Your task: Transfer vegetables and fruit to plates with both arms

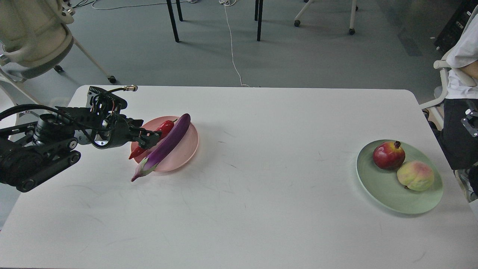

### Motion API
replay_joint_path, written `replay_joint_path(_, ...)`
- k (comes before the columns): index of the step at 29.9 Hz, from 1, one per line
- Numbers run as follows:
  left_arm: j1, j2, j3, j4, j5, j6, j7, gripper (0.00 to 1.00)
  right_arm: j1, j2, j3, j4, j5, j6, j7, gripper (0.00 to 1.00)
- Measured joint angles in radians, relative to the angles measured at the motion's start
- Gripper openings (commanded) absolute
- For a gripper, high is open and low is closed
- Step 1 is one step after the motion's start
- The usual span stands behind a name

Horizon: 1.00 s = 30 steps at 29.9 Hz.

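Note:
The pale pink plate [186, 149] stands at the left of the white table. The purple eggplant [168, 144] lies slanted across it, with its calyx end over the plate's near rim. The red chili pepper [164, 128] lies beside the eggplant on the plate, its tip past the left rim. My left gripper [147, 133] hovers at the chili's middle with its jaws apart, and hides part of it. The pale green plate [384, 190] at the right holds the pomegranate [388, 155] and the peach [415, 175]. My right gripper is out of view.
A seated person [461, 93] is at the table's right edge, next to the green plate. A cream chair [33, 33] stands behind the table's left corner. Table legs and a white cable [232, 48] are on the floor beyond.

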Motion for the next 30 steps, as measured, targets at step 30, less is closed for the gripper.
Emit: replay_joint_path(30, 0.006, -0.356, -0.667, 0.407, -1.922, -0.016, 0.003, 0.98, 0.227, 0.272, 0.196, -0.216, 0.005, 0.000, -0.123, 0.99)
